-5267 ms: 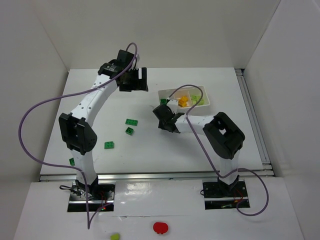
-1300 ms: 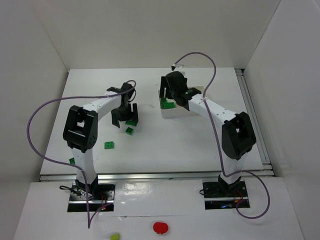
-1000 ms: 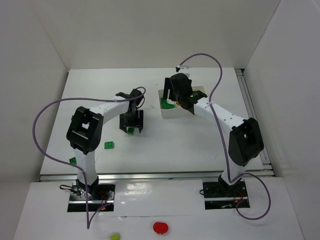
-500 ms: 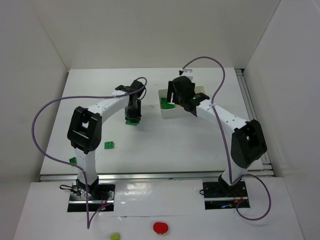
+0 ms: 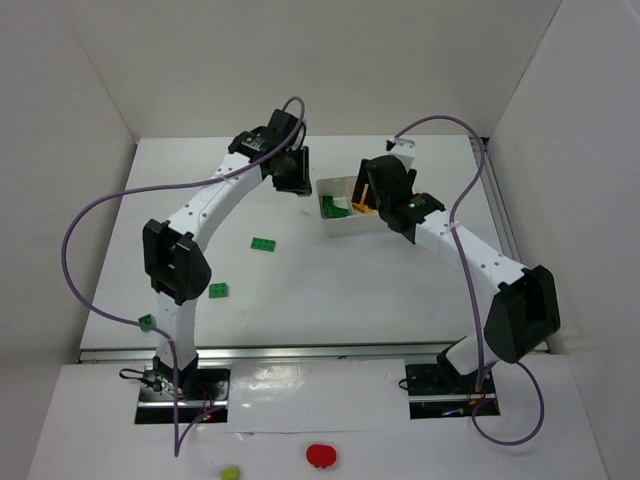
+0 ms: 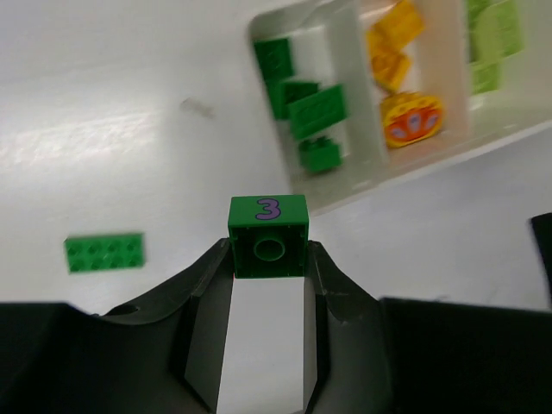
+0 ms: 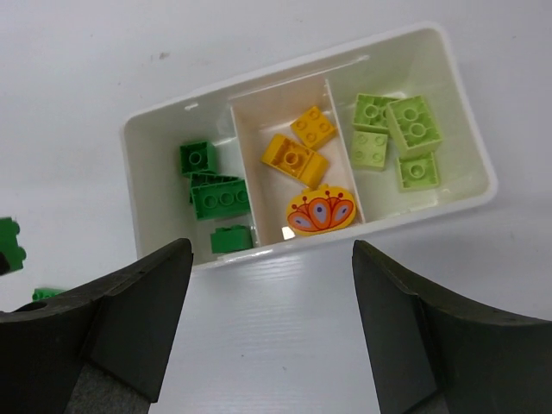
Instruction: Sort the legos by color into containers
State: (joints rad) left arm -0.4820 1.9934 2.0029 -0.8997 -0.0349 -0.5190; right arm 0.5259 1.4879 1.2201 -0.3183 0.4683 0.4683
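Note:
My left gripper (image 6: pixel 269 260) is shut on a dark green lego (image 6: pixel 268 236) marked with a 3, held above the table just left of the white tray (image 6: pixel 431 168). In the top view the left gripper (image 5: pixel 293 172) hangs beside the tray's (image 5: pixel 345 226) left end. My right gripper (image 7: pixel 272 259) stands open and empty over the tray's (image 7: pixel 134 172) near edge. The left container holds dark green legos (image 7: pixel 220 198), the middle one orange legos (image 7: pixel 295 157) and a patterned oval piece (image 7: pixel 321 211), the right one pale green legos (image 7: pixel 405 129).
Loose green legos lie on the table: a flat one (image 5: pixel 264 244), one nearer (image 5: pixel 218 291), one by the left arm's base (image 5: pixel 146 321). A red round object (image 5: pixel 321 456) and a yellow-green bit (image 5: pixel 230 472) sit on the front ledge. White walls enclose three sides.
My left gripper closed on the small green lego beside the flat one, lifted it and carried it back toward the tray. The right gripper drifted right over the tray, still open.

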